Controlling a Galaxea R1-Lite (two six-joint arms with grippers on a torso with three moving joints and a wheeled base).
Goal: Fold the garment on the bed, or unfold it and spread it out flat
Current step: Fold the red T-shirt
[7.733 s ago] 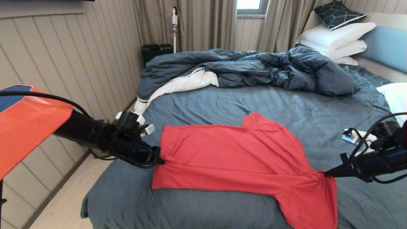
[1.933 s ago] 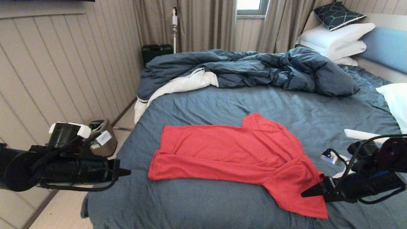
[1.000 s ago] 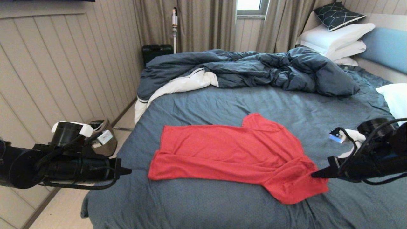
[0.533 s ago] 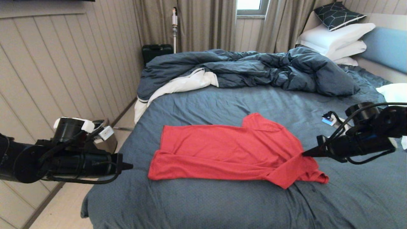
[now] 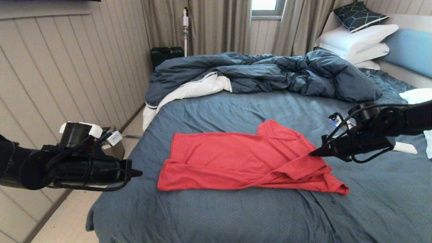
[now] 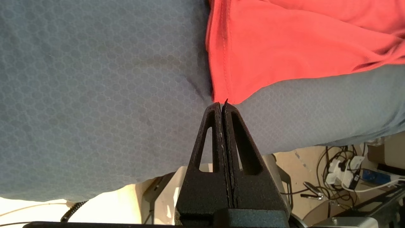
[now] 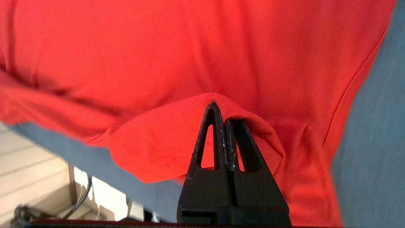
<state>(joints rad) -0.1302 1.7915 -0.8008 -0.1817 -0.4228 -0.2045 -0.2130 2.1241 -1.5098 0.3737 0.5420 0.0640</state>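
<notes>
The garment (image 5: 236, 158), a red T-shirt, lies plain side up on the bed (image 5: 236, 111), near its front edge. My right gripper (image 5: 312, 154) is shut on a fold of the garment at its right side and holds that fold lifted over the body of the shirt. In the right wrist view the red cloth (image 7: 158, 47) drapes over my right gripper (image 7: 220, 115) and covers one fingertip. My left gripper (image 5: 140, 173) is shut and holds nothing. It hovers at the bed's left edge, a little short of the shirt's near left corner (image 6: 221, 91), with its tip (image 6: 222, 104) pointing at that corner.
A rumpled dark blue duvet (image 5: 270, 71) with white lining fills the far half of the bed. White pillows (image 5: 357, 40) are stacked at the headboard, and another pillow (image 5: 418, 98) lies at the right. A panelled wall and bare floor (image 5: 67, 219) run along the left side.
My right gripper has risen and moved away from me and leftward with the cloth, drawing the shirt's hanging right part up and over the body. The left arm has moved leftward and risen a little.
</notes>
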